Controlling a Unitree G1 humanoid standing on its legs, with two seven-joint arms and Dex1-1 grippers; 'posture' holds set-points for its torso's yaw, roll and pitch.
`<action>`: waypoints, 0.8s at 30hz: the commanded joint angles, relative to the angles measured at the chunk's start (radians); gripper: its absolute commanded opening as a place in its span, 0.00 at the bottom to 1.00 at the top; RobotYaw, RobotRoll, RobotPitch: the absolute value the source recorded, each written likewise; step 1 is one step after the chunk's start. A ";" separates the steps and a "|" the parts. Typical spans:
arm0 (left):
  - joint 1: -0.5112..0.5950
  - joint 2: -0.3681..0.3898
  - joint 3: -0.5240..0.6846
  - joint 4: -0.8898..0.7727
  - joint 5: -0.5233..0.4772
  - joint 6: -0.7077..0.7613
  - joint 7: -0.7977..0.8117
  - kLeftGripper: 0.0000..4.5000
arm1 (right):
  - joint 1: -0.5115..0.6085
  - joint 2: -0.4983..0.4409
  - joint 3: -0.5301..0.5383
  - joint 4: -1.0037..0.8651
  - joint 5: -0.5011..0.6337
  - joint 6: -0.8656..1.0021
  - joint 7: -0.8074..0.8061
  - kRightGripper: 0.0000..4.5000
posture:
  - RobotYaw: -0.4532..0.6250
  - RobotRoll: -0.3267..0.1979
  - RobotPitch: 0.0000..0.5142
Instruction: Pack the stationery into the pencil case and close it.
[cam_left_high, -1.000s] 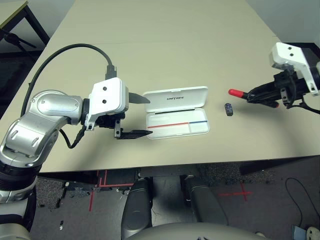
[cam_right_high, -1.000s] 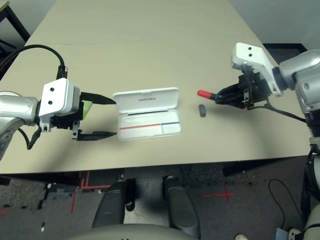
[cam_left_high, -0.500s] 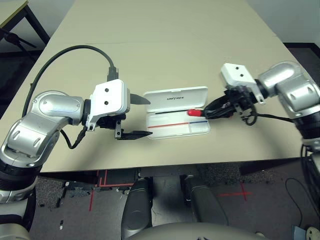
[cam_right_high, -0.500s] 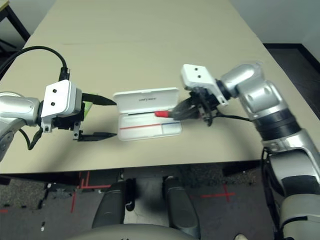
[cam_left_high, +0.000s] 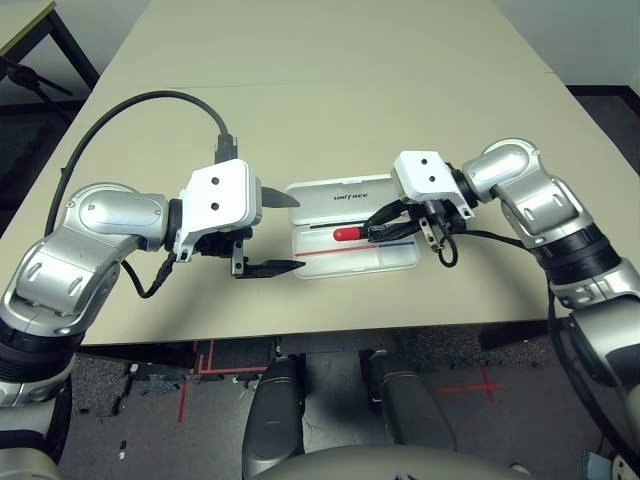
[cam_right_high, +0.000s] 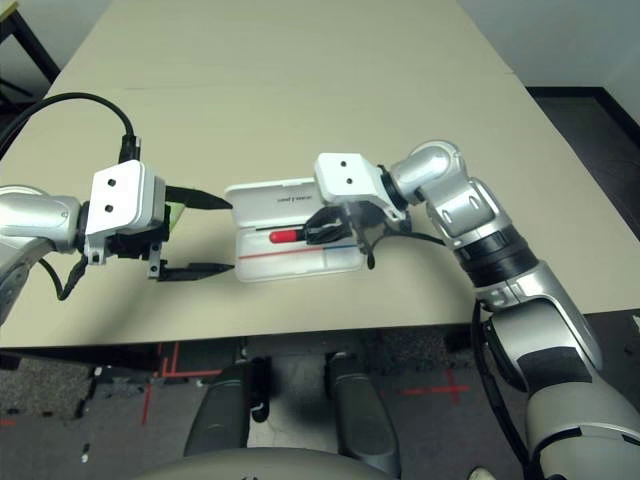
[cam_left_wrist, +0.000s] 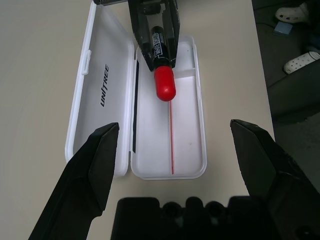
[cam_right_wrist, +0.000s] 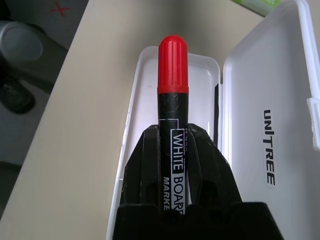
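Head view: the white pencil case (cam_left_high: 352, 224) lies open mid-table, lid on the far side. The right gripper (cam_left_high: 385, 226) clamps the marker (cam_left_high: 352, 233) over the tray, red end pointing left. The left gripper (cam_left_high: 285, 232) waits spread wide at the case's left end.

Left wrist: marker above the tray's red line.

Right wrist: fingers (cam_right_wrist: 205, 160) pinch the marker's black labelled barrel.

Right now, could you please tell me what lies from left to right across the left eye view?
Left gripper → open white plastic pencil case → red marker → right gripper.
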 joint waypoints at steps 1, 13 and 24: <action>0.018 0.004 -0.016 -0.008 0.012 0.000 0.010 1.00 | 0.011 0.024 0.017 0.039 -0.036 -0.043 -0.039 0.11 | 0.44 0.62 0.33; 0.026 0.008 -0.017 -0.010 0.013 -0.001 0.017 1.00 | 0.017 0.062 -0.030 0.078 -0.014 -0.089 -0.070 0.76 | 0.45 0.62 0.33; 0.041 0.017 -0.006 -0.007 0.015 -0.006 0.017 1.00 | 0.094 -0.117 -0.223 -0.166 0.279 0.275 0.014 0.99 | 0.44 0.62 0.32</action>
